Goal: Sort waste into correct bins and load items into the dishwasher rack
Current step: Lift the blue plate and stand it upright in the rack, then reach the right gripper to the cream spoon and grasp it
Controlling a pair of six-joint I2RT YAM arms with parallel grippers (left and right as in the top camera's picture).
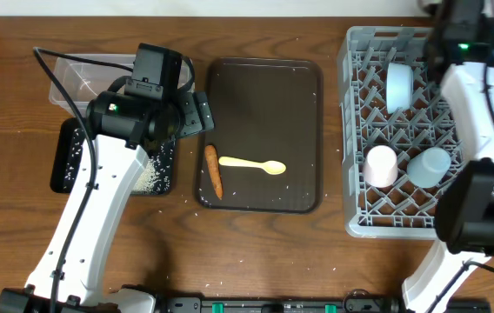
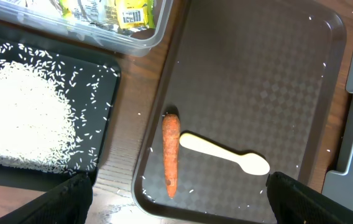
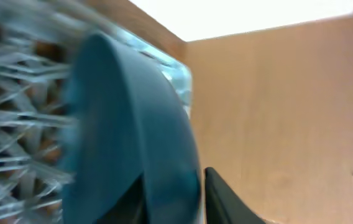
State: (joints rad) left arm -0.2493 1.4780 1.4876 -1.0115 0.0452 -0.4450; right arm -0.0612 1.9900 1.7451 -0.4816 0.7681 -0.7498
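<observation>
Bare wood-grain table (image 1: 3, 217). Near the front edge of the textured brown tray (image 1: 264, 87), a tapered carrot (image 2: 171, 152) lies just beside a smooth yellow spoon (image 2: 223, 154). The left gripper (image 2: 179, 193) gapes wide above them, empty. At the far edge of the grey lattice rack (image 1: 351, 130), the right gripper (image 3: 173, 190) straddles the rim of the round blue plate (image 3: 133, 106); blur hides whether it grips.

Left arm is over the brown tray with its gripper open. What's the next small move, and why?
Probably lower the left gripper onto the thin orange carrot: it lies loose on the dark brown serving tray beside the pale yellow plastic spoon, right under the open, empty jaws.
</observation>
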